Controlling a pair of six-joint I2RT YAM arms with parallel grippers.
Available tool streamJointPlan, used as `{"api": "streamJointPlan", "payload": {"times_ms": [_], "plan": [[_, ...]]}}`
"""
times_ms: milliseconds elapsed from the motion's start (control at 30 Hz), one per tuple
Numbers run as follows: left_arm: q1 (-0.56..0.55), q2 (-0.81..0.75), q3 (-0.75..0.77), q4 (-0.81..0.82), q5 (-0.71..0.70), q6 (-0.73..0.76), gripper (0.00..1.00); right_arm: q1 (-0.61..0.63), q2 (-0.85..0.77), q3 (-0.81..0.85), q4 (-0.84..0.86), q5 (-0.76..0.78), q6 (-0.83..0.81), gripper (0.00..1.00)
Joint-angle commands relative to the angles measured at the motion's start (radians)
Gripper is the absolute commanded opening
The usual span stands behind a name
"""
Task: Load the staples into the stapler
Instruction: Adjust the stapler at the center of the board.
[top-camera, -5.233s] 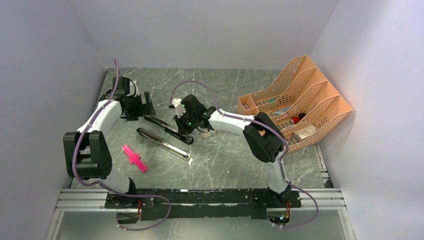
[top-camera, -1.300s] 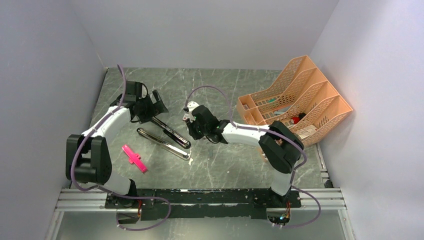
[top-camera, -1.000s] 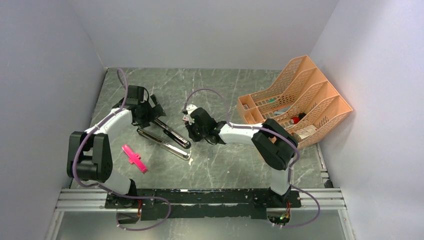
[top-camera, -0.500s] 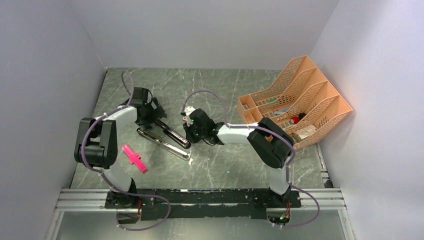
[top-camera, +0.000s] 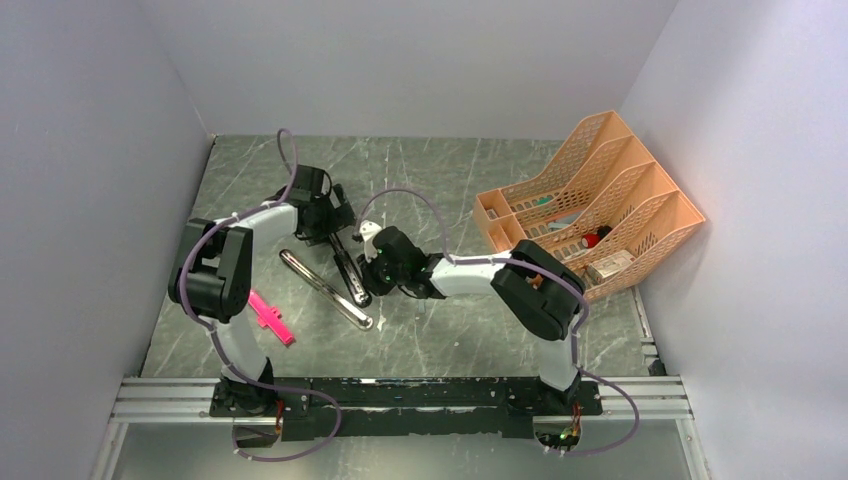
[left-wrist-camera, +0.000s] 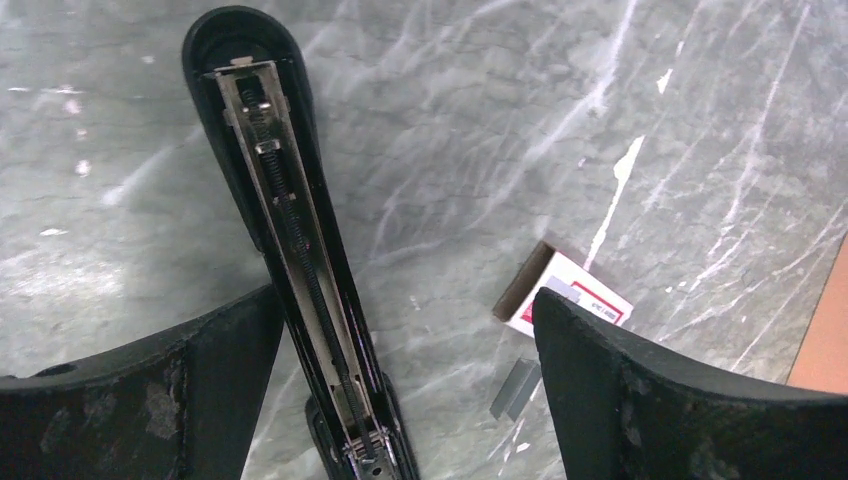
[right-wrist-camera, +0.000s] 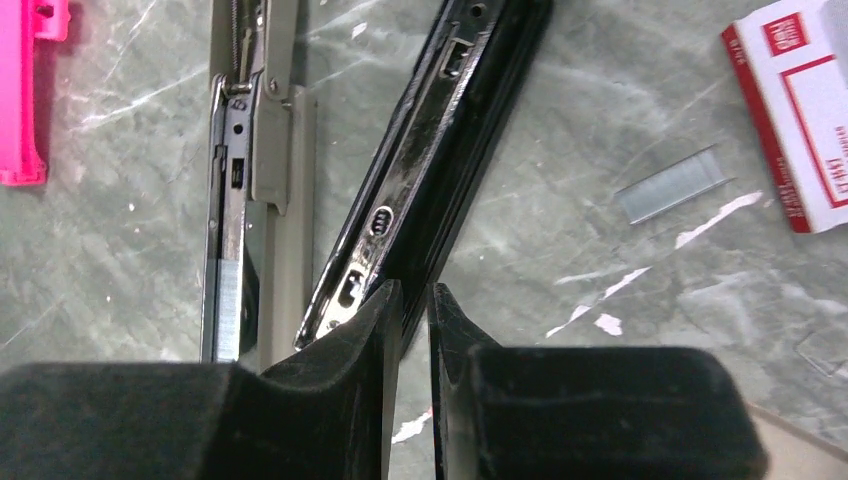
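**Two open staplers lie on the desk between the two arms**

Two staplers lie folded open, left of the middle of the desk. They rest side by side at a slight angle. One is glossy black, long and slim with a rounded nose. It is turned underside up and shows a chrome channel with a thin coil spring running along it. The other is silvery grey, lying flat just beside the black one.

The left fingers are spread wide over the black stapler. It runs between them, close to one finger, and I cannot tell whether they touch. The right fingers are drawn almost together, with only a thin slit between them. Their tips are at one end of the black stapler, and I cannot tell whether they pinch its edge.

A short grey strip of staples lies loose on the desk near the staplers. It is just beside a small red-and-white box. A pink plastic piece lies near the left arm. An orange file rack stands at the right edge.
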Motion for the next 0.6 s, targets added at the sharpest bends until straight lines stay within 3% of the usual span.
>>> {"api": "streamJointPlan", "payload": {"times_ms": [0,567], "plan": [[-0.035,0.042,0.029,0.02,0.063,0.021,0.98,0.014,-0.027,-0.026,0.058,-0.03,0.002,0.19],[-0.129,0.106,0.088,0.059,0.136,0.041,0.98,0.057,-0.033,-0.039,0.133,-0.062,-0.015,0.2]]}}
